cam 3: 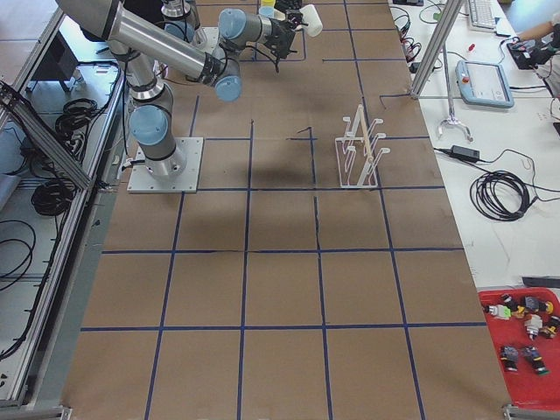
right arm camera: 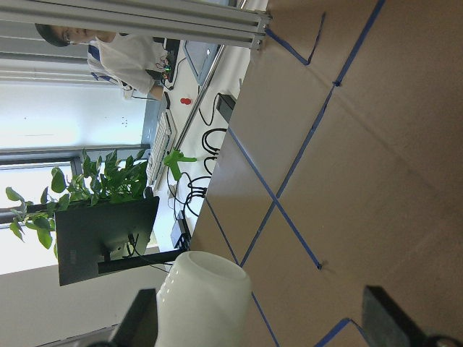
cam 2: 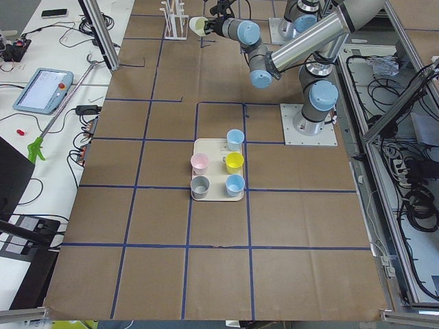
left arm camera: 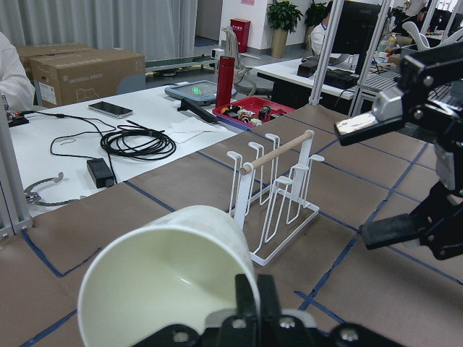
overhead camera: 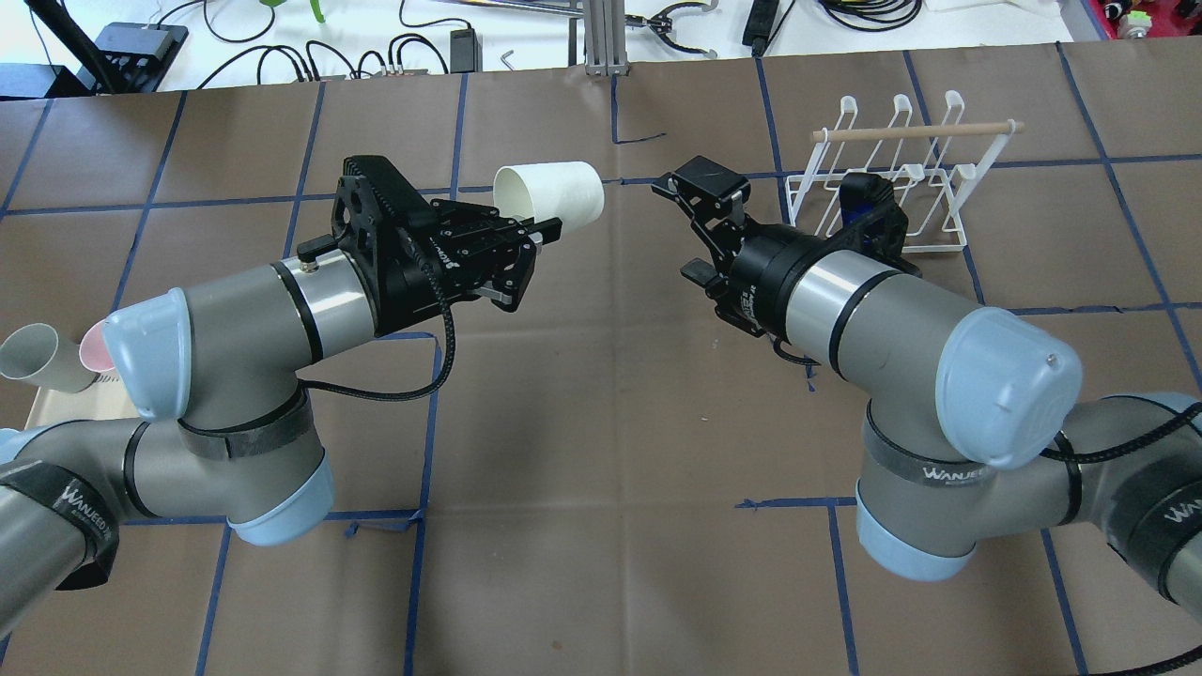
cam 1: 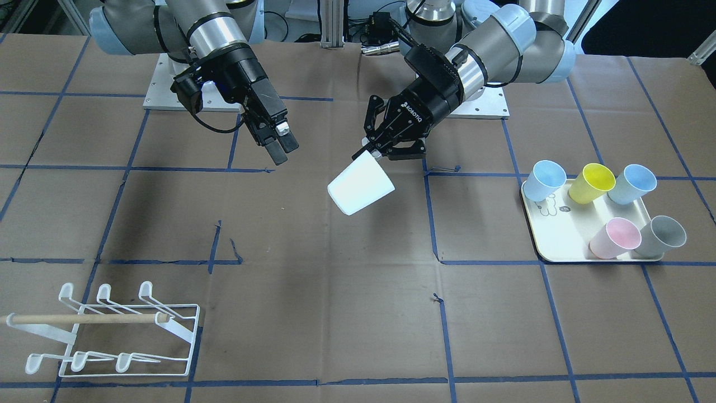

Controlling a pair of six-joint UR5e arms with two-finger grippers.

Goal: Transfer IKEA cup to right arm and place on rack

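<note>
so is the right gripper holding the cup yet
No, the left gripper grips the cup; the right gripper is open and apart.

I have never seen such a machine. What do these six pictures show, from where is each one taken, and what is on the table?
This is a robot with two arms, each ending in a two-finger gripper. Six cameras show the same moment. One faces the robot from across the table, one looks down from behind it, two look along the table from its ends, and one sits on each wrist. The table is covered with brown paper and blue tape lines. On it stand a white wire rack with a wooden dowel and a cream tray holding five coloured cups. The left gripper is shut on the rim of a white cup, held tilted in the air. The right gripper is open, near the cup but not touching it.
</note>
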